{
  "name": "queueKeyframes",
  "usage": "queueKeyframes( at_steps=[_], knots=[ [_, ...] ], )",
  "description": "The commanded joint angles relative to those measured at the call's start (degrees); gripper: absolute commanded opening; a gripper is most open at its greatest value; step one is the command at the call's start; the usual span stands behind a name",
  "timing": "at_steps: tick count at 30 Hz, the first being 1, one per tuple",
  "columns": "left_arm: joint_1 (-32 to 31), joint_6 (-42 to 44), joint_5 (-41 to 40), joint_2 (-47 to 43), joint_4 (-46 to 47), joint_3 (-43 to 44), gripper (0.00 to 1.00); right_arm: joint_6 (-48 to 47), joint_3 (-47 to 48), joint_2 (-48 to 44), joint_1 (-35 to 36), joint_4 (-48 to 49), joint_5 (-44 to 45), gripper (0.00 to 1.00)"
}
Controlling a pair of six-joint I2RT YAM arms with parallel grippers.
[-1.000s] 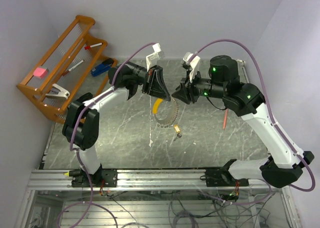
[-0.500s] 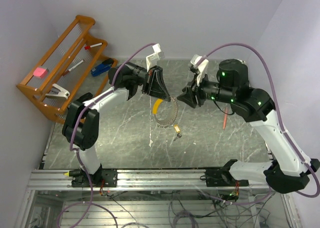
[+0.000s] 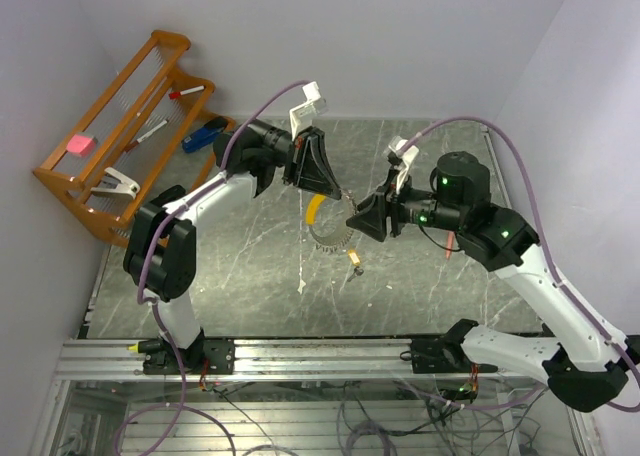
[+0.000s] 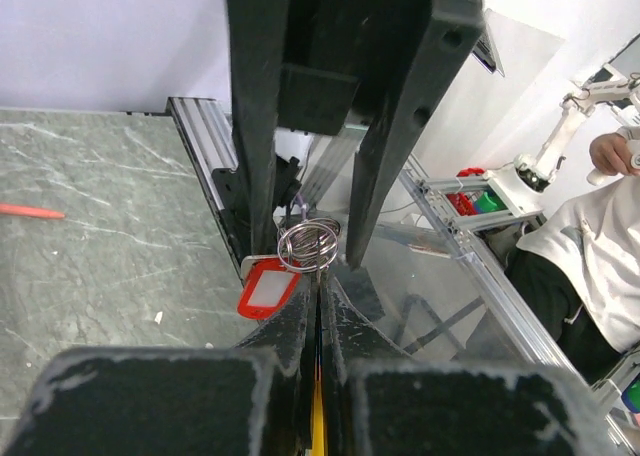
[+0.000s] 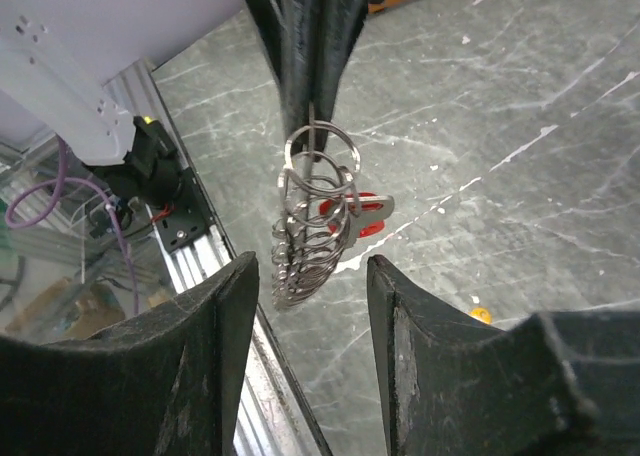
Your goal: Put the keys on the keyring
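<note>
One keyring (image 5: 300, 256) (coiled) in left end effector (image 4: 318, 284)

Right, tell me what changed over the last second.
The right hand drew back toward the near edge and its fingers spread wider. The left hand stayed shut on the keyring, held above the table; the yellow-tagged key stayed on the table.

Tabletop (image 3: 230, 276) is grey-green marble-look, white veining. Walls (image 3: 420, 46) plain pale lavender on three sides, light even and diffuse. Orange wooden rack (image 3: 168, 44) leans in the far-left corner, holding a blue stapler (image 3: 205, 133) and a pink block (image 3: 79, 144). Aluminium rail (image 3: 320, 356) runs along the near edge.
</note>
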Motion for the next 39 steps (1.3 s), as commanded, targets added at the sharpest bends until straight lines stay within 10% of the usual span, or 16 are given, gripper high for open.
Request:
queueKeyframes(
  at_steps=[1,19,29,35,39],
  knots=[
    [0.10,-10.01,-0.26,-1.35,15.15,2.61,0.07,4.54,-3.57,-1.42,0.10,11.40,-0.06,0.47],
    [0.08,-8.62,-0.88,-0.03,15.13,7.42,0.07,11.66,-10.81,-0.40,0.18,24.95,-3.04,0.32],
    [0.09,-9.47,-1.37,-0.06,15.08,7.62,0.09,8.14,-11.87,-1.97,0.10,27.88,1.18,0.00],
    [0.11,-10.63,-0.33,0.26,15.15,8.02,0.26,2.15,-8.04,-1.29,0.12,23.95,4.68,0.00],
    [0.09,-11.71,1.03,1.27,15.15,9.22,0.54,-4.49,-4.48,-0.32,0.14,18.05,6.84,0.00]
  ],
)
